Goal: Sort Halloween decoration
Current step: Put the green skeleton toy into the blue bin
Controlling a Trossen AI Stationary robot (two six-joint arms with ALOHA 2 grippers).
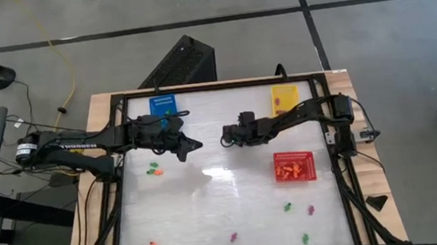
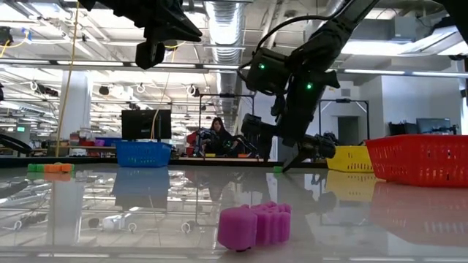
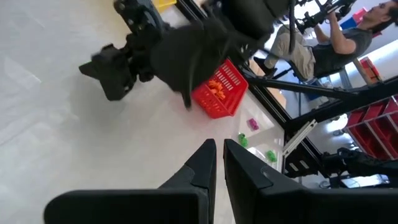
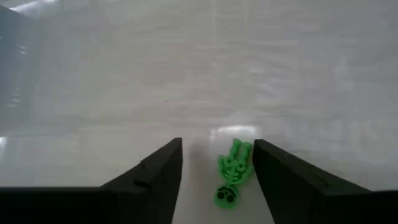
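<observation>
Right gripper, fingers apart, straddles a green piece (left gripper together, aloft).

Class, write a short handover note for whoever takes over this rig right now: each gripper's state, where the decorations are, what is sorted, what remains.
Right gripper: open, fingers either side of a green skeleton piece on the table, not gripping it.
Left gripper: shut, empty, raised near the blue basket.
Done: orange pieces lie in the red basket.
Left: loose green, purple and orange pieces along the near edge and below the left arm. The yellow basket contents cannot be told.
</observation>
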